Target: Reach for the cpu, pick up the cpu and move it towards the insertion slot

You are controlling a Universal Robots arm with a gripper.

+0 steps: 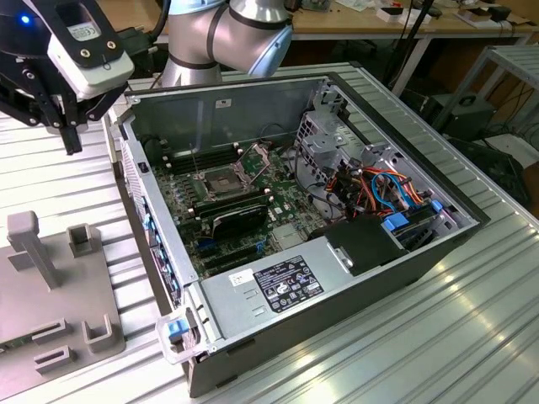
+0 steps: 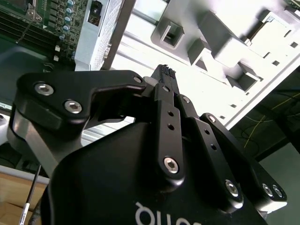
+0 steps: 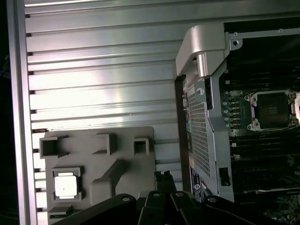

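Whole thing sat on a ribbed aluminium table (image 1: pixel 472 320), and past it the room was wooden workbenches (image 1: pixel 379 25) with cables and bits lying on them, plus a metal rack off to the exterior view's right. The gripper (image 1: pixel 72 139) hung above the table outside the open computer case (image 1: pixel 253 101), and in both wrist views its fingers (image 2: pixel 165 70) were pinched together with nothing between them. The cpu chip (image 3: pixel 65 186) lay flat in a corner pocket of the grey tray (image 3: pixel 126 140), pale face up, well apart from the fingertips (image 3: pixel 159 175), and a raised grey post on the tray (image 3: pixel 112 171) stood between them. On the other side of the fingers was the case, and the socket (image 3: pixel 272 110) was inside it on the green board, dark square centre with a shiny frame around it. The perforated side wall of the case (image 3: pixel 199 140) stood between the fingers and that socket. Deeper in the case there was a black ribbed block (image 1: pixel 240 217) just beside the socket, a grey power box with a label (image 1: pixel 278 286) and a tangle of orange and blue cables (image 1: pixel 379 189) at the far end. The silver arm (image 1: pixel 227 34) loomed behind the case.
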